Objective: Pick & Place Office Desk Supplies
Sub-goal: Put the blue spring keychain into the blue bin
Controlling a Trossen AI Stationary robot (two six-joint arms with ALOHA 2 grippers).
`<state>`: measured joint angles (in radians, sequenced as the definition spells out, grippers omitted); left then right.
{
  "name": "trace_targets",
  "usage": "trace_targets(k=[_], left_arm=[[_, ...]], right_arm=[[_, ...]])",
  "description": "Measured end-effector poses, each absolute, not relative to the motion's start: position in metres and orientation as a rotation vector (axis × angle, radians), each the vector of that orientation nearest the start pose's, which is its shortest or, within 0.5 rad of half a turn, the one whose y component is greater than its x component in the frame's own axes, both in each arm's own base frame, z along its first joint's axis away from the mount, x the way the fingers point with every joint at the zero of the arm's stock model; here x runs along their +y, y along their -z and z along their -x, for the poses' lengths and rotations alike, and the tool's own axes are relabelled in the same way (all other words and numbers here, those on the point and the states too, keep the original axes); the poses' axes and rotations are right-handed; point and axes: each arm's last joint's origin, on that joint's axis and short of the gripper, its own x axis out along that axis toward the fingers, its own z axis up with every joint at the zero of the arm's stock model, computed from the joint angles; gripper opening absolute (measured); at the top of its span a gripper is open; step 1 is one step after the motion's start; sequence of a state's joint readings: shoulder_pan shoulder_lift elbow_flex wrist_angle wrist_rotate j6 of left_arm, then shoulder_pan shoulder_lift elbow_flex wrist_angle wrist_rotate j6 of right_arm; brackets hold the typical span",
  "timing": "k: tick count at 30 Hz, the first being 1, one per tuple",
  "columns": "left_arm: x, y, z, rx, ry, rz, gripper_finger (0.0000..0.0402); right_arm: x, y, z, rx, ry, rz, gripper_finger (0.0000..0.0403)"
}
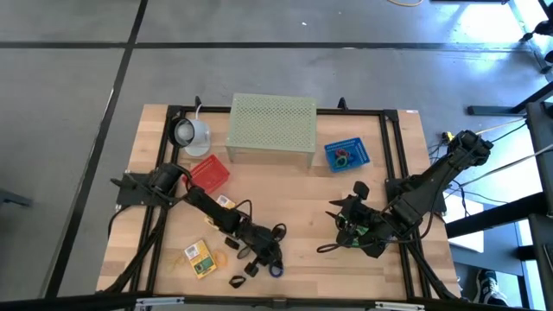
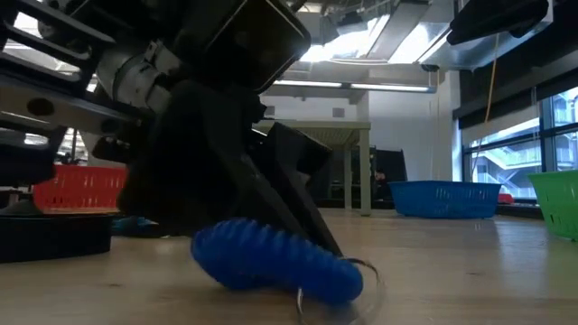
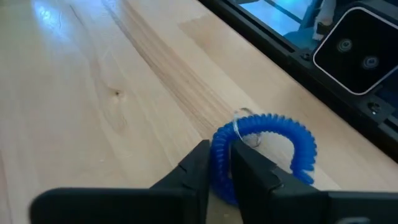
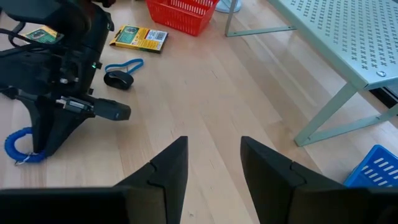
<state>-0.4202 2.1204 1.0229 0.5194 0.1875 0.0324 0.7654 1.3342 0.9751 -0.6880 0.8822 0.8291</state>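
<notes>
A blue spiral coil loop with a silvery ring lies on the wooden table near its near edge, also seen in the low view and the high view. My left gripper is shut on it. My right gripper hovers open over bare wood to the right of centre, touching nothing. A yellow printed packet, a second packet, a flat blue loop and a black clip lie loose on the table. My left gripper pinches the blue coil loop between its two fingers at one side of the ring-shaped coil, close to the silvery ring. The fingers come down slanting from the table's left. The rest of the coil lies on the wood.
A pale green perforated stand stands at the far middle, with a blue basket to its right and a red basket and a white cup to its left. Black clips lie by the near edge. Black frame rails border the table.
</notes>
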Motion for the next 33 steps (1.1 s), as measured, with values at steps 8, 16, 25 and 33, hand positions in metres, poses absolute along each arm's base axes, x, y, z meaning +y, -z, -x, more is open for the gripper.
trace_targets(k=[8, 16, 25, 33], left_arm=[[-0.168, -0.096, -0.365, 0.539, 0.570, -0.236, 0.0010], [-0.174, -0.149, -0.349, 0.483, 0.329, -0.481, 0.0008], [-0.184, -0.209, -0.324, 0.345, -0.243, -0.688, 0.0009], [-0.177, -0.226, -0.325, 0.289, -0.546, -0.678, 0.0012]], right_arm=[[0.158, -0.256, -0.197, 0.594, 0.374, -0.025, 0.0148], [0.158, -0.256, -0.197, 0.594, 0.374, -0.025, 0.0148], [0.155, -0.259, -0.198, 0.473, 0.480, 0.028, 0.0148], [0.156, -0.263, -0.208, 0.404, 0.495, -0.020, 0.0148]])
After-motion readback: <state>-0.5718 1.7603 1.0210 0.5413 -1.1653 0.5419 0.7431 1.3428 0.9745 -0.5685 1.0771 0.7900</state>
